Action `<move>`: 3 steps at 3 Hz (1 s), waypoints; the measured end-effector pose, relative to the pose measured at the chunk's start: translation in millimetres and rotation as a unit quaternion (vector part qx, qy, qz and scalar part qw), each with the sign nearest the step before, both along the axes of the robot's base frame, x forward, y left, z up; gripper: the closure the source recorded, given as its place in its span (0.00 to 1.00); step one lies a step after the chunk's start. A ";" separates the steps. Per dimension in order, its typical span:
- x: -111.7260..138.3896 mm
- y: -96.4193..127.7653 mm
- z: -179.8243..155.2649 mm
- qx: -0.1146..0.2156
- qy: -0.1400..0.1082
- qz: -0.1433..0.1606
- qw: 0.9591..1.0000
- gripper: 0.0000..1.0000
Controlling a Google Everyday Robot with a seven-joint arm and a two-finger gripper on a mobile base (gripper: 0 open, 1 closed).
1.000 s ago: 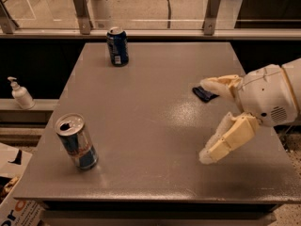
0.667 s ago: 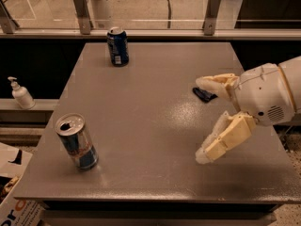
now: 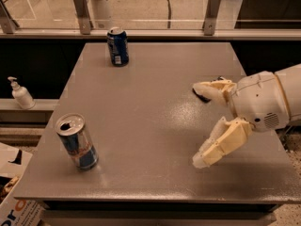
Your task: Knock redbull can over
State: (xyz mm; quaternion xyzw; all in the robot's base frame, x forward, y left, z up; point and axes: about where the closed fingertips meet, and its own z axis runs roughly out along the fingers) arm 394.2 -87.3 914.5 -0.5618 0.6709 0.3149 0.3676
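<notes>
The redbull can stands upright near the front left corner of the grey table. It is slim, silver and blue with red marking and a shiny open top. My gripper hangs over the right half of the table, its two cream fingers spread wide and pointing left. It is open and empty, well to the right of the can with bare table between them.
A darker blue can with a white label stands upright at the back left of the table. A white pump bottle sits on a ledge to the left. A glass railing with posts runs behind the table.
My gripper has moved a little to the left, toward the redbull can. Both cans stand as before.
</notes>
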 end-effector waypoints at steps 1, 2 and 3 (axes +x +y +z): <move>-1.9 22.3 -10.1 0.051 -0.009 0.003 0.999 0.00; 2.0 49.6 -15.8 0.102 -0.034 -0.003 0.994 0.00; 4.9 74.4 -17.2 0.142 -0.060 -0.011 0.988 0.00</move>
